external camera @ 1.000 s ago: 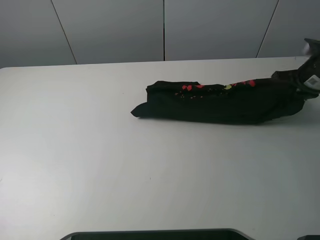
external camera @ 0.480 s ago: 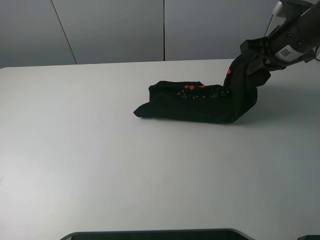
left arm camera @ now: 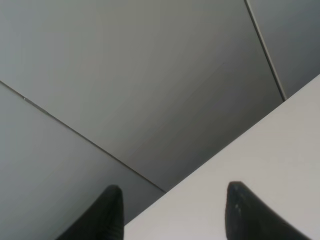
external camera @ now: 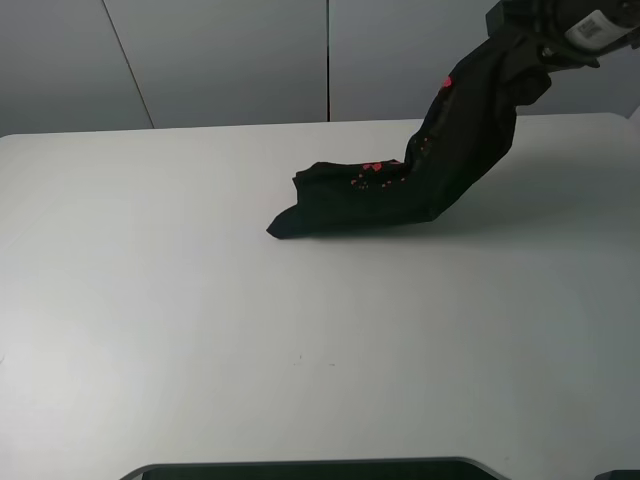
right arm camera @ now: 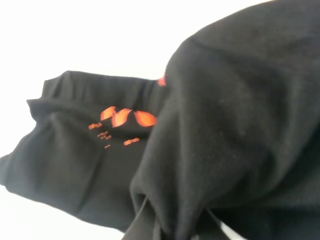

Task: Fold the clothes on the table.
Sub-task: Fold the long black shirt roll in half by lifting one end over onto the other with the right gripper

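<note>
The black T-shirt (external camera: 400, 190) is a long folded strip on the white table (external camera: 150, 320), with red print showing. Its left part lies flat on the table. Its right end hangs from my right gripper (external camera: 522, 42), which is shut on the cloth high above the table's back right. In the right wrist view the shirt (right arm camera: 235, 125) fills most of the frame and covers most of the fingers (right arm camera: 141, 225). My left gripper (left arm camera: 172, 212) is open and empty. It faces the grey wall and the table edge (left arm camera: 280, 150), and is out of the exterior high view.
Grey wall panels (external camera: 230, 60) stand behind the table's back edge. A dark rounded object (external camera: 310, 470) sits at the front edge of the exterior high view.
My right gripper has risen and moved left with the shirt's right end. That end went from lying on the table to hanging high, and the flat part has shortened.
</note>
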